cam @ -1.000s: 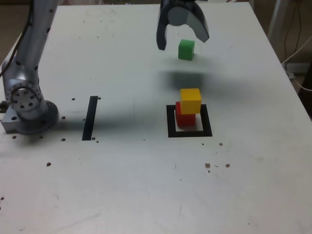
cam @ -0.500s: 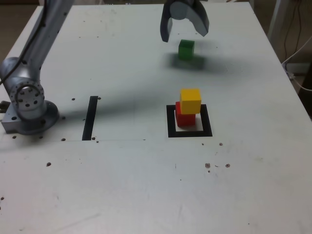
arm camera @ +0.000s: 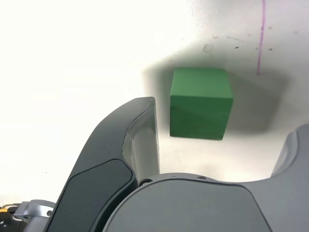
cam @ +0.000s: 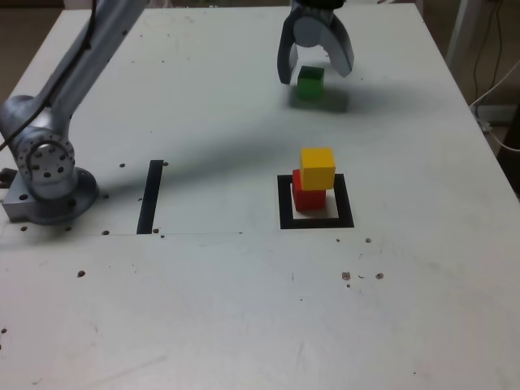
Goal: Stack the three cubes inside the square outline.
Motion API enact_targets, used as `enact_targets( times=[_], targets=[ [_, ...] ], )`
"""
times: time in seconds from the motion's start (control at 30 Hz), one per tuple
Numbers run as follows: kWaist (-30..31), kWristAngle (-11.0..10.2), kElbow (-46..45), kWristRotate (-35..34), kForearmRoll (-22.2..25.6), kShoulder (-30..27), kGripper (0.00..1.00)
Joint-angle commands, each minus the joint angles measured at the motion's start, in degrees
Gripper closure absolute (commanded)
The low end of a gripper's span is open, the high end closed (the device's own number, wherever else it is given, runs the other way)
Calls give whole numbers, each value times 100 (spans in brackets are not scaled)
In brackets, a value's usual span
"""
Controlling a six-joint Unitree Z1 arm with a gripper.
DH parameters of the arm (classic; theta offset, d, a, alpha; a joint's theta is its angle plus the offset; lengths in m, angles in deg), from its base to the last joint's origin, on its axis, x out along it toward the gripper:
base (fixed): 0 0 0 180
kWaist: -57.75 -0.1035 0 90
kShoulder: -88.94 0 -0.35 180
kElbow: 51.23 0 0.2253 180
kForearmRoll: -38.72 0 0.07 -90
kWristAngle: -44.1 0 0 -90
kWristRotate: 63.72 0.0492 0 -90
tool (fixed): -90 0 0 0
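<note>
The green cube (cam: 309, 83) rests on the white table at the far side, also seen close up as the green cube (arm camera: 200, 104) in the wrist view. My gripper (cam: 316, 75) is lowered over it, open, with one finger (arm camera: 140, 125) close beside the cube and the other finger (arm camera: 295, 150) farther off; neither visibly touches it. The yellow cube (cam: 318, 167) sits on the red cube (cam: 307, 197), a little askew. That stack stands inside the square outline (cam: 285, 207), nearer the camera than the green cube.
A straight black tape strip (cam: 150, 196) lies at the exterior view's left, near the arm's base (cam: 49, 175). Small dark specks dot the table. The table's right edge (cam: 487, 154) and cables (cam: 500, 89) lie beyond.
My gripper has come down from above the green cube and now straddles it. The cubes have not moved.
</note>
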Motion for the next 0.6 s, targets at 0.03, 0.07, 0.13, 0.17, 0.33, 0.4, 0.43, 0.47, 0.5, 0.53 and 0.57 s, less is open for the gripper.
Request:
enact_targets(
  times=[0.03,0.07,0.13,0.17,0.33,0.4,0.43,0.47,0.5,0.53,0.57],
  targets=[
    [-44,68,63,8,183,130,29],
    [-51,81,74,6,190,157,33],
    [-58,91,95,1,194,196,43],
    [-59,91,105,-1,193,210,48],
    [-60,86,131,-6,180,249,70],
    [-60,86,133,-6,178,253,75],
    [-59,87,132,-6,179,254,76],
    [-60,90,130,-6,181,254,77],
    [-59,94,125,-6,182,254,77],
    [-59,98,118,-6,184,255,77],
    [-59,102,109,-6,185,255,77]
  ],
)
